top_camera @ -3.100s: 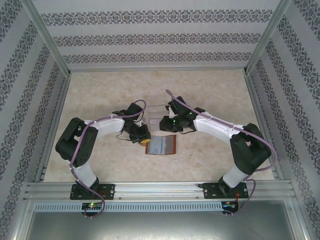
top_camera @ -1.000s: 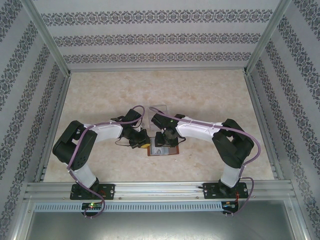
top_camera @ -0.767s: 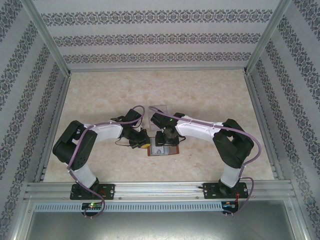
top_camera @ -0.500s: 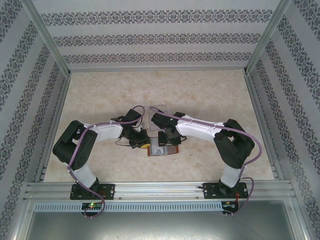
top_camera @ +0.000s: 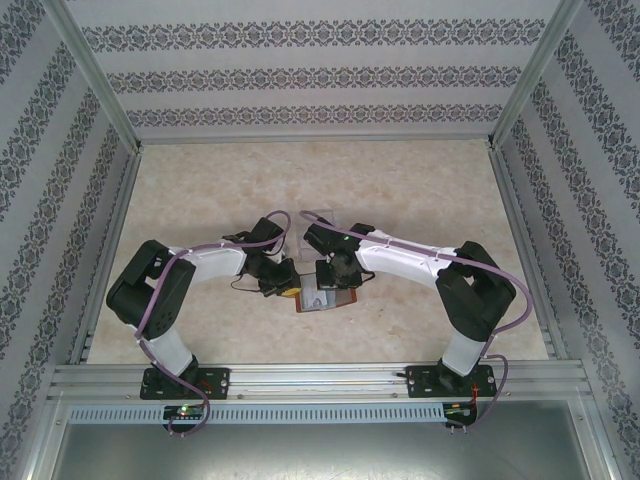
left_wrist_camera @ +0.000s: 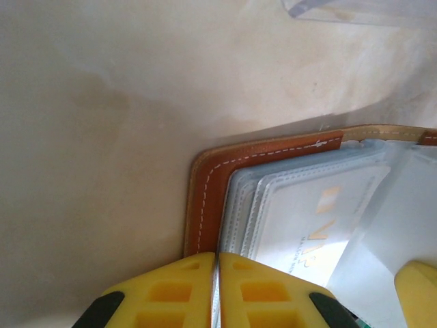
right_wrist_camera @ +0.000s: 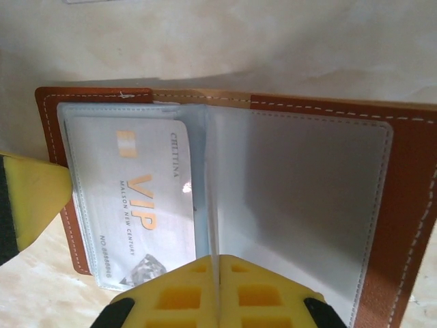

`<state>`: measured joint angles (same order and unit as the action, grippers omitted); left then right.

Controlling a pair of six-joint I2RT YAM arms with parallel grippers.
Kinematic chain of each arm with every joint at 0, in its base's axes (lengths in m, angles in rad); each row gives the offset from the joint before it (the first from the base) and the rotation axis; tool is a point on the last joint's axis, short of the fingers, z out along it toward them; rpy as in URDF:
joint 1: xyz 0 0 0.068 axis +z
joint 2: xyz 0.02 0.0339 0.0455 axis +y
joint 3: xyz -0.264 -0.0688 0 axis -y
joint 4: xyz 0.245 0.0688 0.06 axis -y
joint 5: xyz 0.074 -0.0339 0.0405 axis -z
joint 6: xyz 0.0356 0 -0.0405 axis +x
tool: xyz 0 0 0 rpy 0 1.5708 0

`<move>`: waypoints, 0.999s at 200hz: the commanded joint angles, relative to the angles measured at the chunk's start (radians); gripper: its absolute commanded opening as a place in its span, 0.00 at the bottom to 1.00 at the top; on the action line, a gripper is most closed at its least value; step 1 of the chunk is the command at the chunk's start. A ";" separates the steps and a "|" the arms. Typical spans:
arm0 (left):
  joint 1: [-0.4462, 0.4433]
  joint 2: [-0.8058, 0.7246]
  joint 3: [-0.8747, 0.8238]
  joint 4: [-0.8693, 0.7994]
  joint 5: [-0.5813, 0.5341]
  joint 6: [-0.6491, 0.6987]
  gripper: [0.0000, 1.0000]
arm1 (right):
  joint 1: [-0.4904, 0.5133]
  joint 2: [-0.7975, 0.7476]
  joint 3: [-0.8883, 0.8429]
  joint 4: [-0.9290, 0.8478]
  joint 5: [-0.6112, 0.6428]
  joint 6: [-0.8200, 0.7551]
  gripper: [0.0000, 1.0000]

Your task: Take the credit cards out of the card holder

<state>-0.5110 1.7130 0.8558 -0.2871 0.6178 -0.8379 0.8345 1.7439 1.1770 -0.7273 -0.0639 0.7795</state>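
Right wrist cam, nearest first: the right hand [right_wrist_camera: 218, 277] is pinched fully shut at the near edge of the holder [right_wrist_camera: 410, 205], right on its fold. A thin pale sheet [right_wrist_camera: 212, 205] stands up clamped in it. Can't tell if that's a card on edge or just a clear sleeve leaf.

Left of the fold, a white VIP card [right_wrist_camera: 130, 205] sits tucked in a clear sleeve. The pocket right of the fold looks blank. The holder lies open and flat on the worktop [right_wrist_camera: 273, 48].

At the holder's left edge, the left hand [left_wrist_camera: 217, 273] is nearly closed, tips on the brown corner. Whether it's pinning the corner or nipping it, I can't say. Just past the holder's far edge there's a clear tray [top_camera: 318, 214].

Handling guess: the cards should be light, stiff and slick, while the sleeves look floppy and clingy. A pull will probably drag the whole holder unless it's held down. Best bite is likely a card's exposed edge at the sleeve mouth, sliding it out along the pocket rather than lifting. The leather looks soft, so pressing on it should be fine. Biggest risk, I reckon, is grabbing sleeve and card together.
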 commanded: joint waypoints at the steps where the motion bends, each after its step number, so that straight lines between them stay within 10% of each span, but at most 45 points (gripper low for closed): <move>1: -0.013 0.036 0.009 -0.047 -0.032 0.028 0.11 | -0.011 -0.008 -0.026 -0.049 0.052 -0.022 0.03; 90: -0.013 0.033 0.013 -0.067 -0.024 0.032 0.11 | -0.033 0.057 -0.072 -0.099 0.161 -0.048 0.27; 200: -0.019 -0.033 0.105 -0.160 -0.057 0.041 0.11 | -0.032 -0.040 -0.004 -0.159 0.164 -0.075 0.31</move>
<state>-0.5117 1.7145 0.9150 -0.3767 0.5934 -0.8185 0.8131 1.7607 1.1339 -0.8581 0.0933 0.7170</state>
